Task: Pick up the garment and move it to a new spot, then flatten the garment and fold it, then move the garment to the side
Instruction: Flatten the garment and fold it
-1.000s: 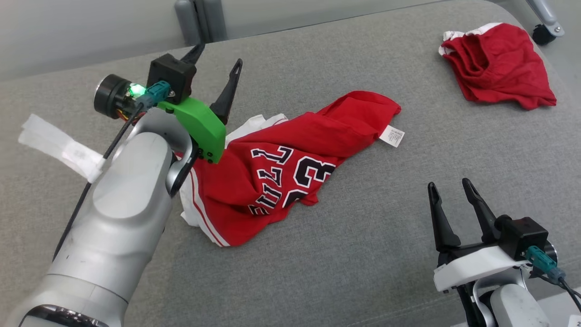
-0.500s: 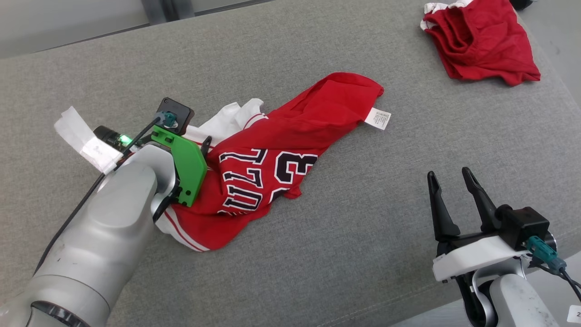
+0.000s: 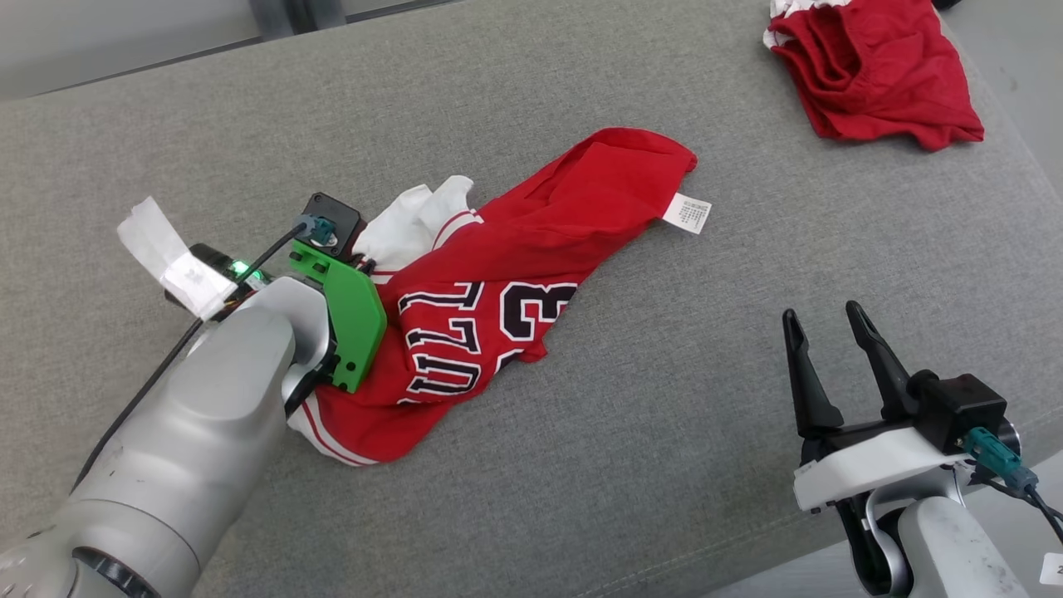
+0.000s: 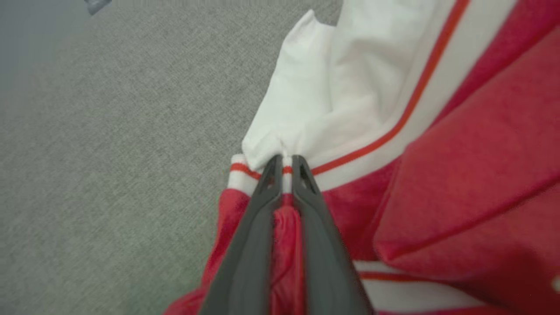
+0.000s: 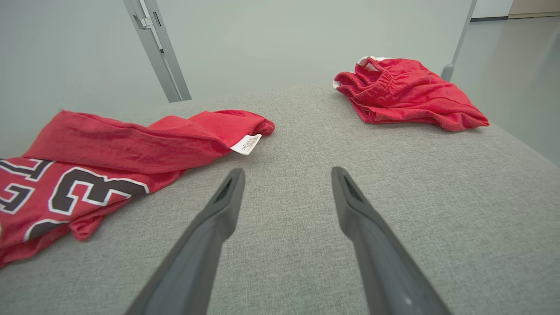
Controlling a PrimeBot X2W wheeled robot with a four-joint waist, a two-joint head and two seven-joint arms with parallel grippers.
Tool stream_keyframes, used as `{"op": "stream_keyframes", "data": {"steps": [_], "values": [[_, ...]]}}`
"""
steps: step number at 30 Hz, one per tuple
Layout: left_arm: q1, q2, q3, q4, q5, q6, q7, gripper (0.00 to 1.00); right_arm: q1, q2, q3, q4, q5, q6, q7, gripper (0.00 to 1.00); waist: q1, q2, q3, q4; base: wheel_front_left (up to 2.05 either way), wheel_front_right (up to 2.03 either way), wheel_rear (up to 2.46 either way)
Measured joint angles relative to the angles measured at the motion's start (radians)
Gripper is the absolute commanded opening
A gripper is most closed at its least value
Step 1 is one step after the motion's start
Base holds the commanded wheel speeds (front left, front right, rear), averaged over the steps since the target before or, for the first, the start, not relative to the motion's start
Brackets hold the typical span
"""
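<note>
Jersey (image 3: 531, 249): crumpled on cushion (image 3: 664, 432).
Left gripper (image 4: 286, 162): clamped on jersey's white hem.
Right gripper (image 3: 821, 318): fingers wide, well right of jersey.
Shorts (image 3: 872, 75): well beyond jersey, apart.

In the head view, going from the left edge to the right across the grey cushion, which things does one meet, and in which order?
white tape strip → red jersey → white label at the jersey's far end → red shorts
</note>
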State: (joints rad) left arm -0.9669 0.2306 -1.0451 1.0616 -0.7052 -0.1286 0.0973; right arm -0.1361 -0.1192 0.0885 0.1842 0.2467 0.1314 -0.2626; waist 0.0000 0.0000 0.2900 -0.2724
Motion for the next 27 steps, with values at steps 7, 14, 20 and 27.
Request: {"op": "stream_keyframes", "data": {"steps": [7,14,20,27], "values": [[-0.054,-0.022,-0.011,0.071,0.011,-0.001,-0.161,0.0,0.0,-0.005,0.0,0.005,-0.002,0.0,0.0,1.0,0.0,0.0,-0.018,0.004,0.0,0.0,0.0],[-0.123,-0.069,0.035,0.09,-0.005,0.006,-0.321,0.0,0.014,-0.006,-0.007,0.007,-0.005,0.0,0.0,1.0,0.0,0.0,-0.051,0.026,0.0,0.0,0.0],[-0.16,-0.062,0.09,0.01,-0.002,0.034,-0.355,0.0,0.038,-0.005,-0.015,0.005,-0.008,0.0,0.0,1.0,0.0,0.0,-0.085,0.069,0.0,0.0,0.0],[0.005,-0.003,0.196,-0.259,0.073,0.098,-0.361,0.0,0.074,0.007,-0.019,0.004,-0.012,0.0,0.0,1.0,0.0,0.0,-0.118,0.144,0.0,0.0,0.0]]}}
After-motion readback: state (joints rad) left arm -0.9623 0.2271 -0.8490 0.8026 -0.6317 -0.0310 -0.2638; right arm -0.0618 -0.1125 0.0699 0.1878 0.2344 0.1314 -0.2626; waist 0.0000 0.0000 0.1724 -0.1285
